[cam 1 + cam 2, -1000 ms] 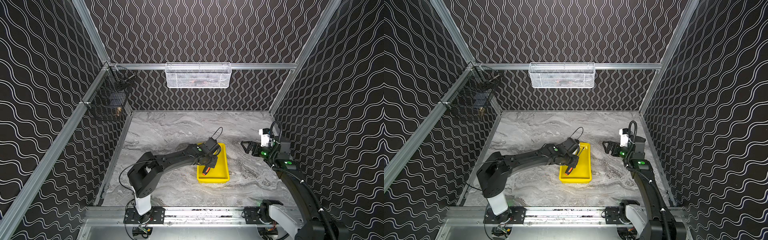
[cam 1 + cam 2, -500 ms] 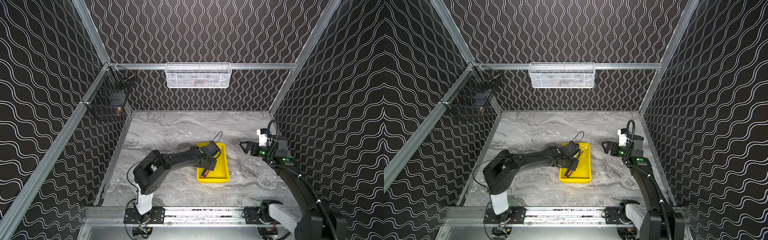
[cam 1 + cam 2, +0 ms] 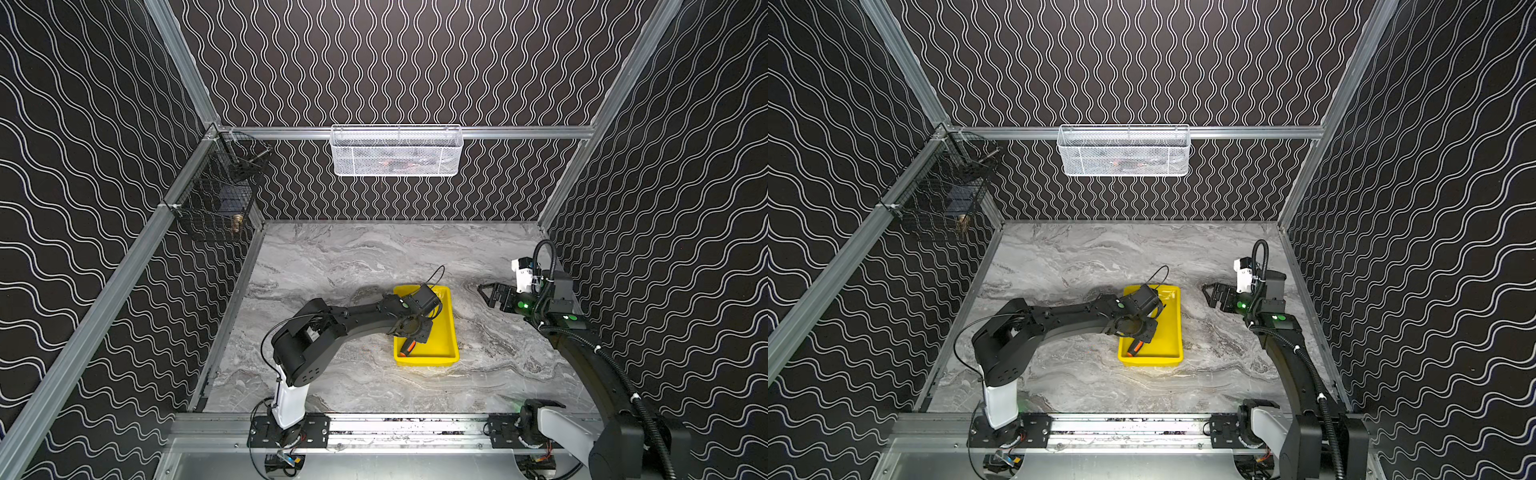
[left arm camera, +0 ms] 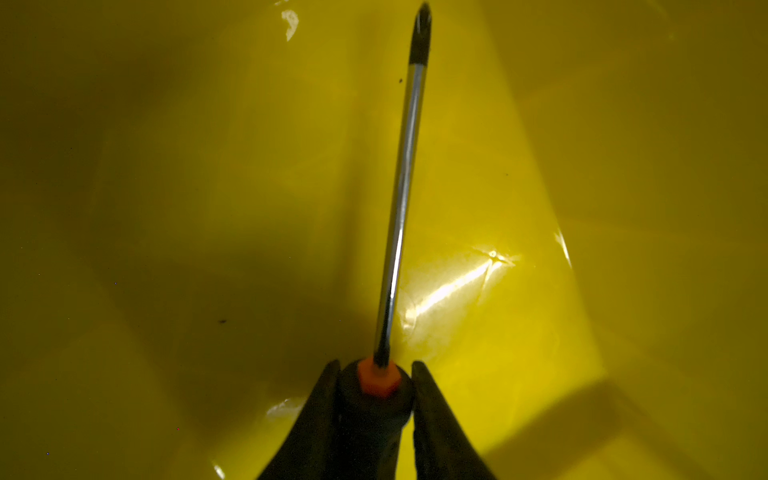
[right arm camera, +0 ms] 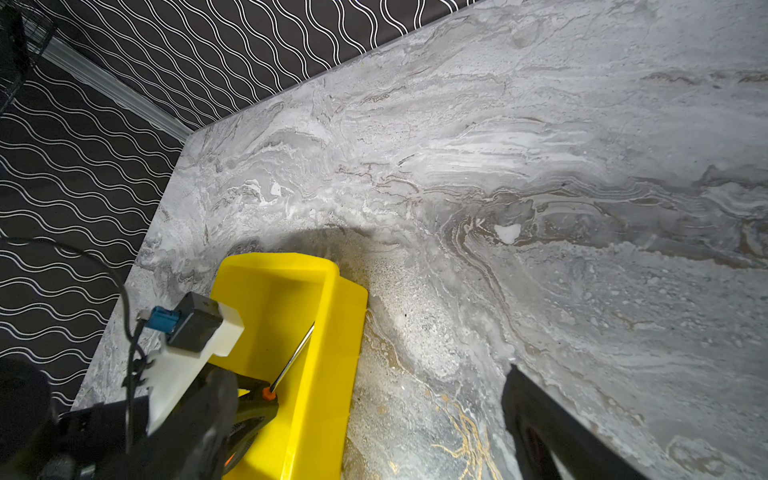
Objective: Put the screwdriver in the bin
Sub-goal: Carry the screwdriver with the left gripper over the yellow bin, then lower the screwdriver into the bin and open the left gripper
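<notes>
Screwdriver was inside the bin. Its shaft ran along the yellow floor towards the far end, and its black-orange handle pointed at the near left corner. In both top views the handle end stuck out from under the left gripper.

The fingers sat close on either side of the handle just behind the orange collar, with a narrow gap between the jaws. Whether they pinched it or only flanked it couldn't be told.

Handling, as a guess: light, stiff and not fragile. The chrome shaft looked smooth and thin, so it's likely slippery and prone to roll or pivot. The handle is thicker and looked matte, so that's the better place to grip, near the collar where the jaws were.

Apart from the screwdriver the bin showed only bare floor, though part of it was hidden under the gripper. It has low walls and sat flat on the table.

The white basket on the back rail held something dark and reddish, too small to name. The black basket on the left rail held small items, one brass-coloured.

Right gripper hovered near the bin's right side, not touching it, with nothing seen in it. Its jaw width was unclear.
</notes>
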Available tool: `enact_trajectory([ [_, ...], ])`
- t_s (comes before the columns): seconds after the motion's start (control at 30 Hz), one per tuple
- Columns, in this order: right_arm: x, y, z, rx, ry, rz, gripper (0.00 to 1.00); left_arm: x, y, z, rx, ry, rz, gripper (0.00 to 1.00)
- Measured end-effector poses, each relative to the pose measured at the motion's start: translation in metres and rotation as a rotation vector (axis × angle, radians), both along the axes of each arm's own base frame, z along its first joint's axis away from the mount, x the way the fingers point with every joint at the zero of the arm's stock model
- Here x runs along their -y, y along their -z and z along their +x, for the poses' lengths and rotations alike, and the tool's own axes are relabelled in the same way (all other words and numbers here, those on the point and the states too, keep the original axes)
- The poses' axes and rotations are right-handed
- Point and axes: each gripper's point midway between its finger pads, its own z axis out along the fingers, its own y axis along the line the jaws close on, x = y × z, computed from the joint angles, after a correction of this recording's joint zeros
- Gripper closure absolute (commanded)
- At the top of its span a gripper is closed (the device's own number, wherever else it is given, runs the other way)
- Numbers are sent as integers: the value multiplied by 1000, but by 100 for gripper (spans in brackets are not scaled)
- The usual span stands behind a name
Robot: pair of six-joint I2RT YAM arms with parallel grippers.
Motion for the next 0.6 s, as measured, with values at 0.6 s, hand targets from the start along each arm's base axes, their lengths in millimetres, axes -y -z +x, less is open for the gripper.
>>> enact_trajectory([
  [0.6,6,-8,-7,33,36,-28,1,17,-13,9,23,28,-37,35],
])
